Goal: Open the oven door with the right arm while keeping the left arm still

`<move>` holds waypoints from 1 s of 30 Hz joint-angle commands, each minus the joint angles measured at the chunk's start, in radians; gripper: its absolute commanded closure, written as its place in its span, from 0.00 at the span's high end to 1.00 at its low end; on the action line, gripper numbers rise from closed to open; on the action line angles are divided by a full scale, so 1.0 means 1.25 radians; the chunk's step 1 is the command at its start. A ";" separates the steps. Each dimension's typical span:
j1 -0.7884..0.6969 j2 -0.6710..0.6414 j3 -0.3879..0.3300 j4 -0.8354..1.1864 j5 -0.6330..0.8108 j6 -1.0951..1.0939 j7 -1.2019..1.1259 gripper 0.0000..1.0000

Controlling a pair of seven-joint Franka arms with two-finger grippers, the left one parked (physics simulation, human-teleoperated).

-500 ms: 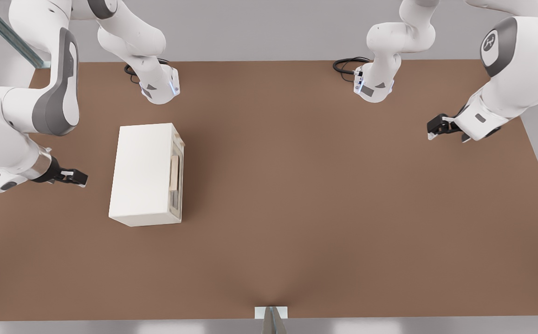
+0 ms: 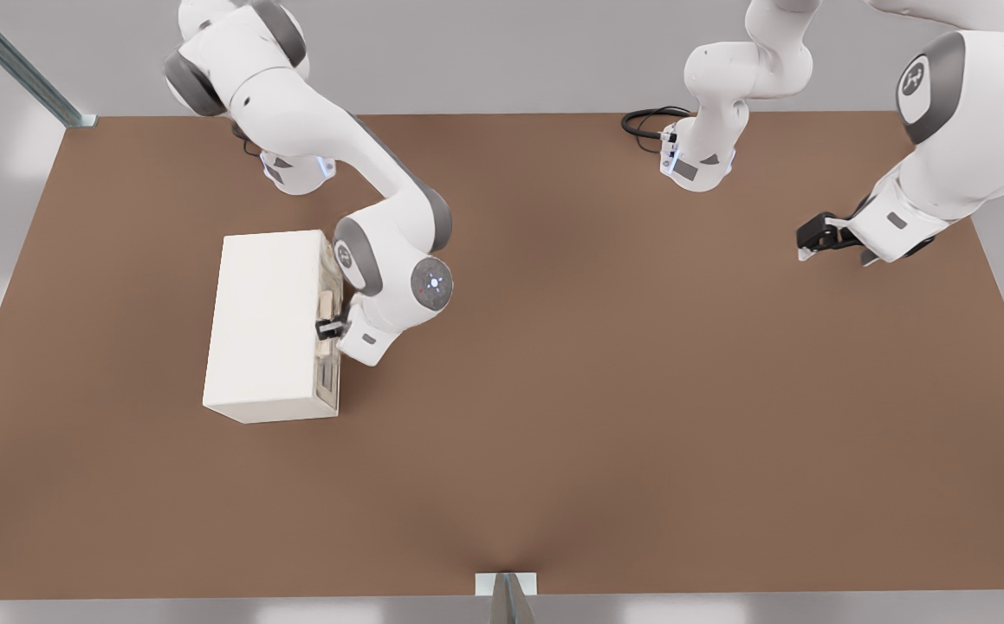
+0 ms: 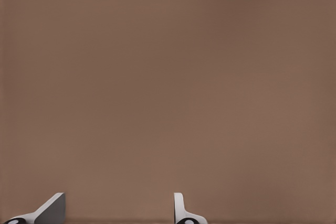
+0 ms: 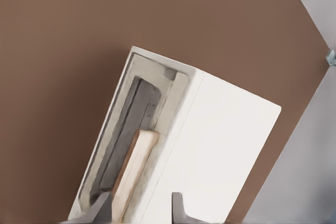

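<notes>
The approach to the handle (image 2: pixel 326 305) is judged nearly done: the gripper (image 2: pixel 329 328) is held at the door (image 2: pixel 328 347), on the oven (image 2: pixel 272 325) face turned to the front view's right. Its fingers (image 4: pixel 100 211) are spread apart, nothing gripped. Next, closing on the handle and pulling outward is called for. The door is seen shut, cream-framed, with a dark window

No readable text, labels or numbers anywhere.
</notes>
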 commanded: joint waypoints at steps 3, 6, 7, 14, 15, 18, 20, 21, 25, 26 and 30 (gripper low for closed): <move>0.015 0.056 -0.006 0.012 -0.072 -0.200 0.471 0.21; 0.013 0.057 -0.004 0.009 -0.064 -0.221 0.500 0.21; 0.013 0.065 -0.004 0.009 -0.066 -0.221 0.508 0.21; 0.012 0.108 -0.006 0.007 -0.075 -0.203 0.508 0.21; 0.013 0.115 -0.004 0.007 -0.075 -0.201 0.508 0.21; 0.017 0.128 -0.004 0.007 -0.073 -0.196 0.508 0.21; 0.018 0.134 -0.004 0.007 -0.073 -0.196 0.508 0.21; 0.018 0.137 -0.004 0.007 -0.073 -0.196 0.508 0.21; 0.018 0.148 -0.004 0.007 -0.075 -0.188 0.508 0.21; 0.018 0.149 -0.004 0.006 -0.073 -0.185 0.508 0.21; 0.018 0.149 -0.004 0.001 -0.073 -0.183 0.508 0.21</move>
